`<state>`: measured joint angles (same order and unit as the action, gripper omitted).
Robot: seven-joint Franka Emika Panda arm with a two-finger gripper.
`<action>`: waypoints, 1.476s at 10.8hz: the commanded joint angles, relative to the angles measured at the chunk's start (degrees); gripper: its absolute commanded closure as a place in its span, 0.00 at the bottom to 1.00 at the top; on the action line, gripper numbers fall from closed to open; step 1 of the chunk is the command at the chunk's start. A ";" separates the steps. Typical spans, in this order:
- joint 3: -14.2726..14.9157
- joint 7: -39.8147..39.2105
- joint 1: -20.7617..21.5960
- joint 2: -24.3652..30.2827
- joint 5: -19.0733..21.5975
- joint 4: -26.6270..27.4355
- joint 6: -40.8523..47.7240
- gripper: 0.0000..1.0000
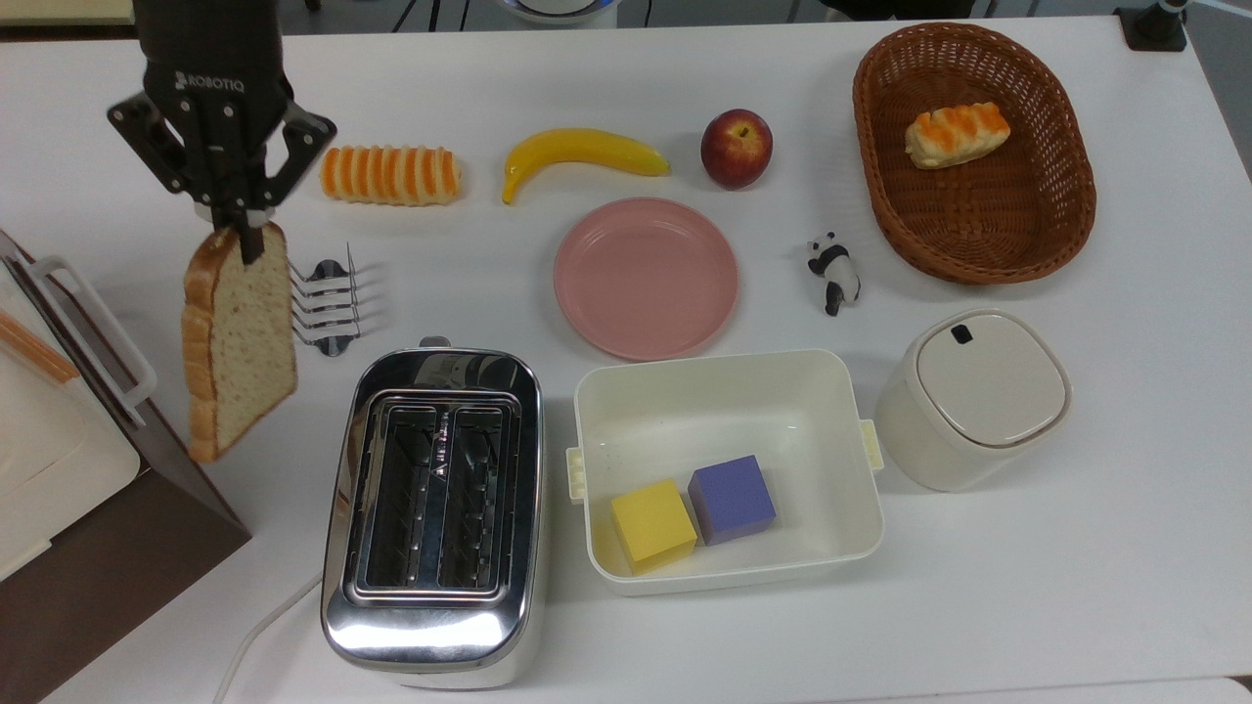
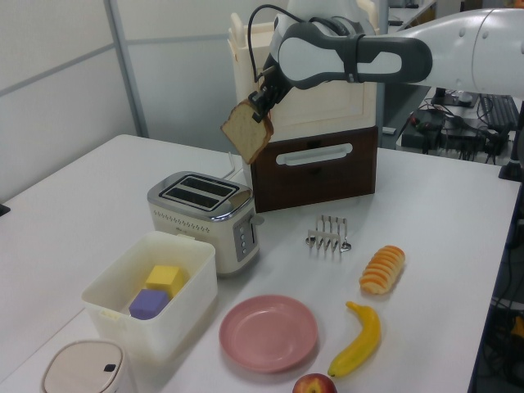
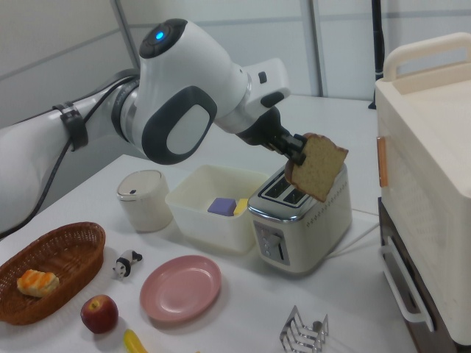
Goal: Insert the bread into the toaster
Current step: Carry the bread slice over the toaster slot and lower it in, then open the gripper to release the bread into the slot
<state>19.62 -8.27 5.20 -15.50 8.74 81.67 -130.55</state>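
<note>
My gripper (image 1: 243,227) (image 2: 262,102) (image 3: 297,157) is shut on the top edge of the bread (image 1: 238,337) (image 2: 246,131) (image 3: 319,167), a pale slice with a brown crust. The slice hangs tilted in the air, high above the table. In the top view it sits to the left of the toaster (image 1: 433,513), beside the wire rack. The chrome toaster (image 2: 205,217) (image 3: 300,215) stands on the table with both dark slots open to the top. In the right view the slice hangs above the toaster's right end.
A small wire toast rack (image 1: 326,300) stands to the right of the toaster in the left view. A striped roll (image 1: 391,175), banana (image 1: 581,156), apple (image 1: 736,148), pink plate (image 1: 646,277), panda figure (image 1: 834,271), basket (image 1: 1056,225), white tub (image 1: 729,381) with two cubes and a lidded bin (image 1: 974,396) lie around. A brown-and-cream cabinet (image 1: 68,469) stands at the top view's left.
</note>
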 commanded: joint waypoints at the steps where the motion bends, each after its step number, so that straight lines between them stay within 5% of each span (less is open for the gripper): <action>1: 0.15 6.94 3.23 -1.03 3.47 0.16 -1.90 1.00; 9: -0.37 8.54 6.67 -6.38 3.30 -0.37 -3.48 1.00; 11: -0.37 8.80 6.58 -7.27 3.39 -0.28 -5.05 0.01; 16: -0.29 12.58 7.02 -5.87 3.22 -0.28 -5.51 0.00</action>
<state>19.00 2.88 11.46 -22.56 11.11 81.41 -135.82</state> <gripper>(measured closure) 0.084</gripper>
